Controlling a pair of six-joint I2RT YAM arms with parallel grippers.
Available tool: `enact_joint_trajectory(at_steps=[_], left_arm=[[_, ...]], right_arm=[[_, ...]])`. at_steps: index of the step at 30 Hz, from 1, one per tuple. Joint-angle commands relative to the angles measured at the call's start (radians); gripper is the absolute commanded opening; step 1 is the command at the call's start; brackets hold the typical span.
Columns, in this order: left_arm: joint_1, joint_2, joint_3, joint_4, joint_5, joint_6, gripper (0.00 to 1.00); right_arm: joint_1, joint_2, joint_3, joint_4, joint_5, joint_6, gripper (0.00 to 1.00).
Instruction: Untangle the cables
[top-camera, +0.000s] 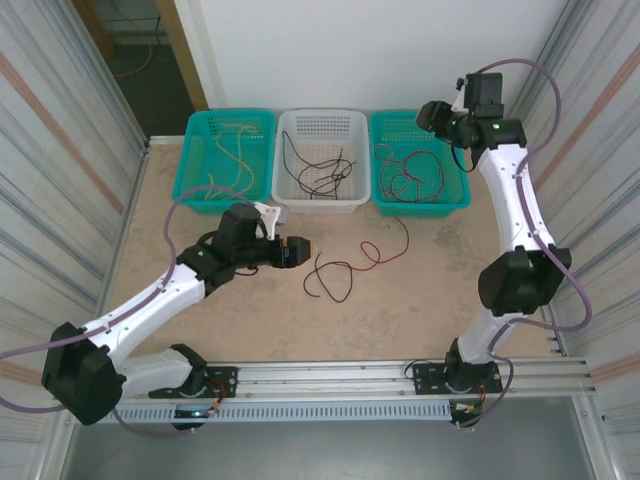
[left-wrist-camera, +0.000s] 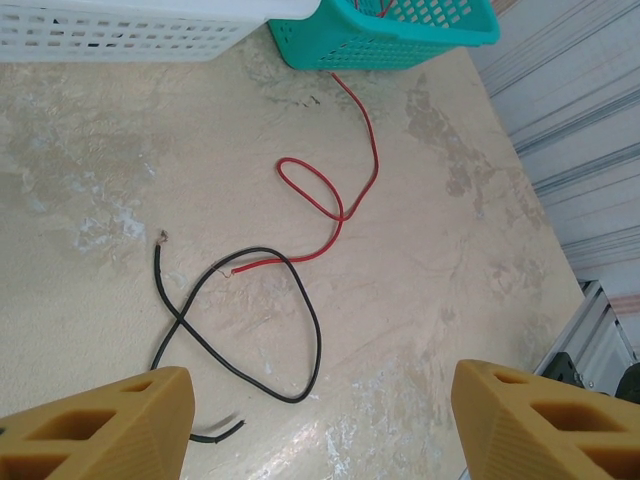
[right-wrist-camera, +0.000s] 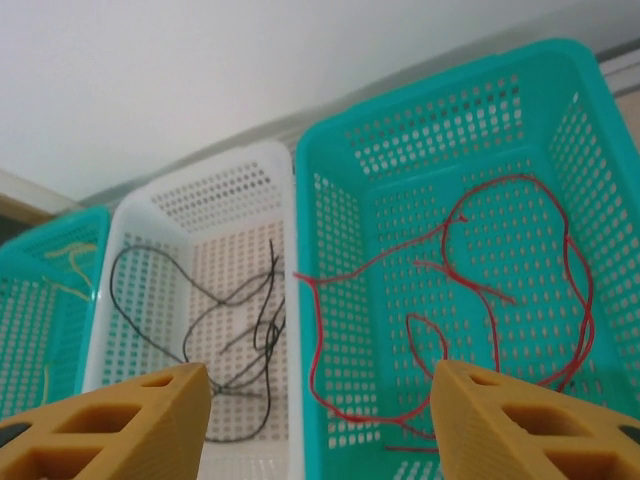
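hovering over the pale, mottled tabletop (top-camera: 250, 320), the left gripper (left-wrist-camera: 320, 425) is being held with its blocky yellow-orange fingers (left-wrist-camera: 110, 425) wide apart and nothing between them, just short of the thin black cable (left-wrist-camera: 317, 340) that is lying in a loose loop on the table. that string-thin, limp wire is being crossed near one end by the thin red cable (left-wrist-camera: 376, 150), whose glossy strand is curling into a small loop and running off towards the foot of the teal perforated plastic basket on the right (top-camera: 420, 207). the main risk is being judged as this: if the black cable is pinched where the two are crossing, both are likely to be lifted together and the tangle dragged tighter rather than freed. such thin, slippery strands are also liable to be missed against the hard flat surface, and a trailing end could be snagged in the basket holes while being carried over a rim. the right gripper (right-wrist-camera: 320, 425) is being held above that right-hand basket, its jaws likewise apart and empty, with a bundle of red wires (right-wrist-camera: 580, 290) lying on the mesh floor below; black wires (right-wrist-camera: 265, 310) are being kept in the white perforated plastic basket (top-camera: 318, 205) in the middle, and yellowish wires (top-camera: 238, 150) in the teal basket on the left (top-camera: 188, 150).
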Motion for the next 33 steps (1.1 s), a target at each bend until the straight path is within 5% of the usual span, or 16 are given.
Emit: enact_joint_trajectory(at_steps=[1, 7, 14, 33], left_arm=[[-0.009, -0.026, -0.006, -0.005, -0.01, 0.001, 0.69], [-0.01, -0.053, -0.021, -0.003, -0.02, -0.007, 0.69], [-0.009, -0.083, -0.014, -0.016, -0.019, -0.017, 0.69], [-0.008, -0.127, -0.084, -0.02, -0.043, -0.066, 0.7]], right_arm=[[0.082, -0.154, -0.147, 0.009, 0.05, -0.038, 0.62], [0.297, -0.366, -0.594, 0.106, 0.151, -0.036, 0.68], [0.447, -0.337, -0.881, 0.168, 0.208, 0.057, 0.62], [0.533, 0.021, -0.78, 0.158, 0.35, 0.029, 0.58]])
